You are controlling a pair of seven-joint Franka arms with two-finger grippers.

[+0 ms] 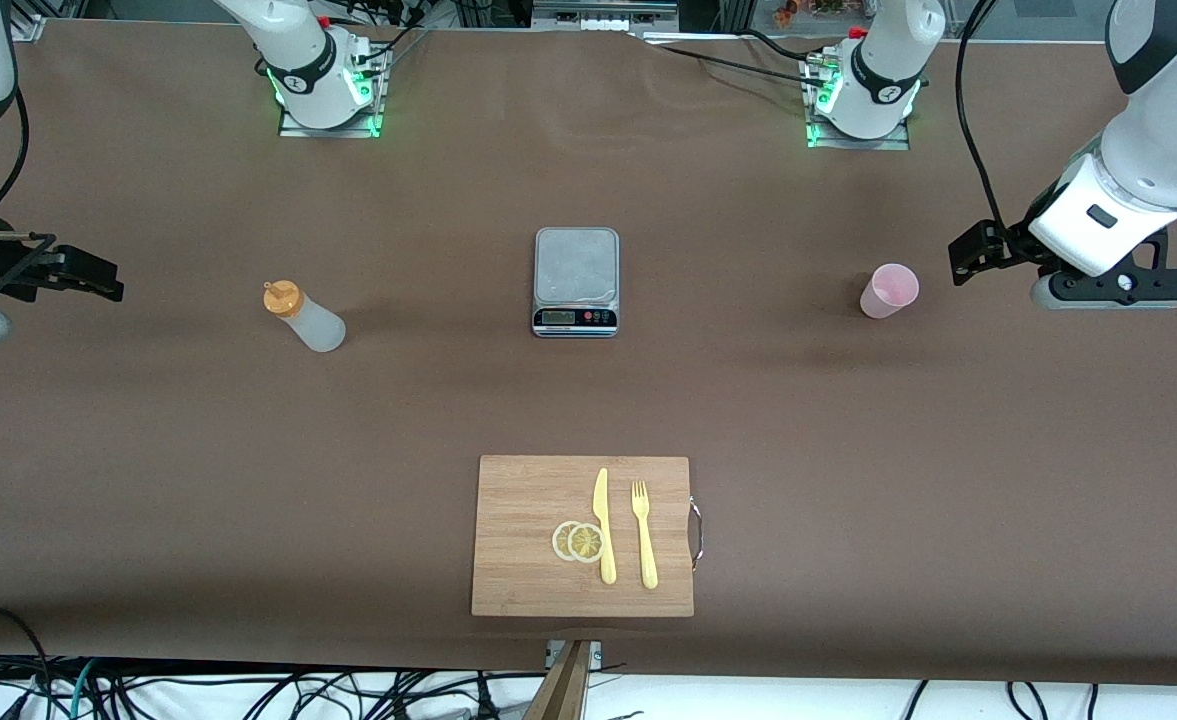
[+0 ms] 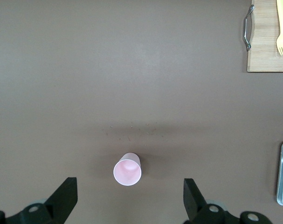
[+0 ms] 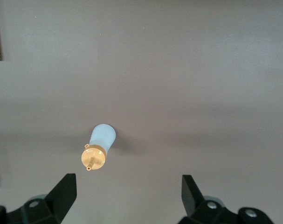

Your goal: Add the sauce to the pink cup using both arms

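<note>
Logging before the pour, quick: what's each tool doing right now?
Left tool: open, empty, over the table by the pink cup.
Right tool: open, empty, over the table by the sauce bottle.

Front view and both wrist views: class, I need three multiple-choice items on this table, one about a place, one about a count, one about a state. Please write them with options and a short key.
1. What does the pink cup stand on?
A. the scale
B. the bare table
C. the cutting board

2. How many lemon slices lie on the cutting board?
A. two
B. four
C. none

3. How do the left claw and right claw stand?
A. both shut on the sauce bottle
B. one open, one shut
C. both open, holding nothing

Key: 1 B, the cup sits on brown table toward the left arm's end, apart from the scale. 2 A, two overlapping slices beside the knife. 3 C, each wrist view shows fingers spread wide; the sauce bottle stands untouched.
</note>
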